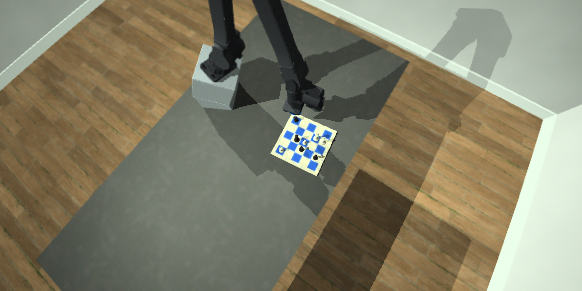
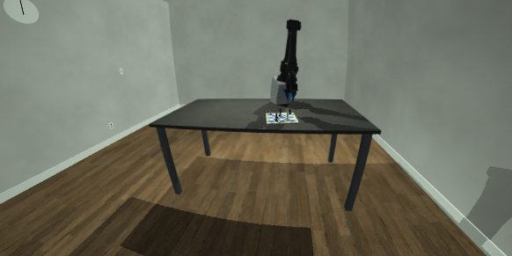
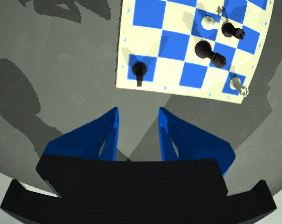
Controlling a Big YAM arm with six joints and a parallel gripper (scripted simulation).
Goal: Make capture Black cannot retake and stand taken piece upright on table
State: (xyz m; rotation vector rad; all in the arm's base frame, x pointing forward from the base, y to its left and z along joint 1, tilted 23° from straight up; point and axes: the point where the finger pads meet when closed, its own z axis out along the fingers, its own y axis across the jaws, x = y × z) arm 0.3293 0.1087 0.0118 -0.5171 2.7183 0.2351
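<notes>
Dark desk (image 2: 220, 117) on 4 legs, wood floor, grey walls. Blue-and-cream board (image 1: 287, 149) with black and white pieces sits near the desk's front edge. End effector (image 3: 137, 137) hangs above the board's edge, blue fingers partly closed, pinching nothing.

The floor (image 1: 90, 93) looks like brown wood planks with a soft shine. The table top (image 1: 165, 203) is dark grey, smooth and matt. The chess board (image 1: 280, 153) has flat cream and bright blue squares. The arm (image 1: 280, 38) is black and dull. The fingers look like smooth blue plastic.
</notes>
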